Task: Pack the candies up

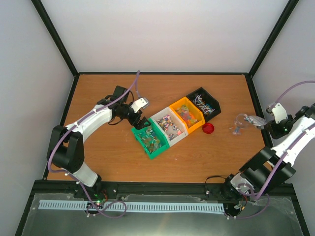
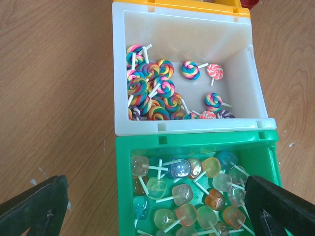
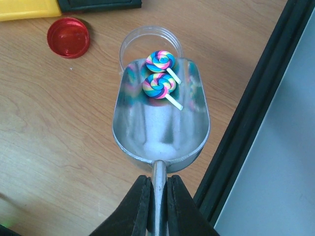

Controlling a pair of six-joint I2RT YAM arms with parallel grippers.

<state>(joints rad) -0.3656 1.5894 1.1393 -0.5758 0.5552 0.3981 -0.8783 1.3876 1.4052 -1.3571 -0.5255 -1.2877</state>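
Jaws wide, the left gripper [image 2: 157,210] hangs above the green bin [image 2: 197,142], candies [image 2: 182,194] heaped in it and beyond. Far right of that bin, the right gripper [image 3: 157,192] clamps the scoop [image 3: 162,125], carrying two; likely light, hard, rolling, so scoop, don't pinch.

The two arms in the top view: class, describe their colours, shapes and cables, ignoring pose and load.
The left arm and right arm have white shells, chunky black joints and black bases. A lilac cable loops loosely along each. The left pincer and right pincer each have two black wedge-shaped fingers.
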